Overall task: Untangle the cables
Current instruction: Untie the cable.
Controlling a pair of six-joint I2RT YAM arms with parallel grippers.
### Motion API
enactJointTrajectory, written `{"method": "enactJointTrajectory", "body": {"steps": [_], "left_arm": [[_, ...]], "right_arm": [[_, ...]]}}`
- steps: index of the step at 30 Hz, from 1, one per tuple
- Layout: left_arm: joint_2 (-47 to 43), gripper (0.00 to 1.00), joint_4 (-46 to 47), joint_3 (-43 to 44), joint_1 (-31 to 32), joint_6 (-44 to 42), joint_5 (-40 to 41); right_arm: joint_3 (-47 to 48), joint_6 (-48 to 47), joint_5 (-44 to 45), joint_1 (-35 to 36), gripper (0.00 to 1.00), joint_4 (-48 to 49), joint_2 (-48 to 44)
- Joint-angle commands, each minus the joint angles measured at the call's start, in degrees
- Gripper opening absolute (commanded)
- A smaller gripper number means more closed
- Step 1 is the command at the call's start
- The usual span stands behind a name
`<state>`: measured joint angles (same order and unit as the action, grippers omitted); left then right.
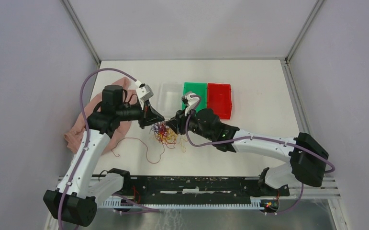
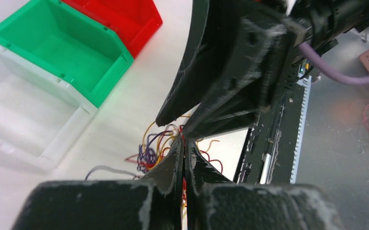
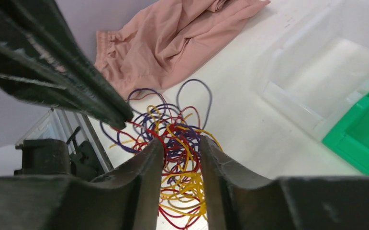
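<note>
Starting at your far left, the cloth [image 3: 173, 38] lies crumpled on the table [image 1: 259, 86], at 9 o'clock from the tangle and partly under the left arm.

Your left gripper [image 2: 183, 141] reaches in from 10 o'clock with its tip at the top edge of the cables [image 1: 165, 135]. It is clenched - its 2 fingers [image 2: 165, 170] are pressed almost flat together, and a red wire shows in the thin slit between them, so it seems to pinch at least 1 strand. How many more it has, you cannot tell.

The cables sit in 1 knotted clump of red, yellow and purple loops near the middle of the table, right between the 2 tools. A single red strand [image 1: 146, 146] trails out of the clump toward 7 o'clock and lies loose on the table.

Your right gripper [image 3: 181, 143] comes in from 3 o'clock, tip to tip with the left one. Its jaws stand apart - a clear gap shows in the wrist view, with the clump filling that gap below the fingertips. Whether the pads touch any wire cannot be made out.

At 1 o'clock from the clump, 3 bins stand side by side, touching: the clear bin [image 1: 170, 93], then the green bin [image 1: 194, 93], then the red bin [image 1: 219, 100] farthest right.
</note>
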<state>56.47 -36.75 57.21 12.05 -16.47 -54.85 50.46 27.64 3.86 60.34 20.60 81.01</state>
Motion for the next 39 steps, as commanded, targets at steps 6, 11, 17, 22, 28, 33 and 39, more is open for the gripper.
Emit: {"method": "enactJointTrajectory", "body": {"steps": [6,11,17,22,28,33,39], "left_arm": [[-0.80,0.03,-0.76,4.88,0.28,1.17,-2.76],[-3.16,0.03,-0.62,1.30,0.33,-4.15,2.79],[-7.93,0.03,8.87,-0.19,0.26,-2.47,8.80],[-5.69,0.03,8.23,8.23,0.26,-4.52,12.30],[-4.91,0.03,11.28,13.45,0.29,-8.03,24.95],[-5.86,0.03,12.98,12.16,0.26,-12.89,38.84],[-8.30,0.03,14.45,5.97,-1.27,-20.19,49.74]], "right_arm": [[-0.11,1.54,11.79,-0.03,0.00,-3.49,-3.69],[-5.19,3.52,16.33,-0.58,0.00,-6.19,-10.62],[-6.57,5.24,20.56,-1.34,0.00,-20.95,-15.04],[-10.15,10.03,28.71,-3.70,0.00,-34.15,-20.16],[-13.82,15.86,33.27,-7.57,0.00,-45.87,-27.69],[-14.22,18.81,34.14,-11.74,0.00,-53.37,-32.79],[-11.48,18.55,37.59,-16.84,0.00,-64.10,-37.33]]}}
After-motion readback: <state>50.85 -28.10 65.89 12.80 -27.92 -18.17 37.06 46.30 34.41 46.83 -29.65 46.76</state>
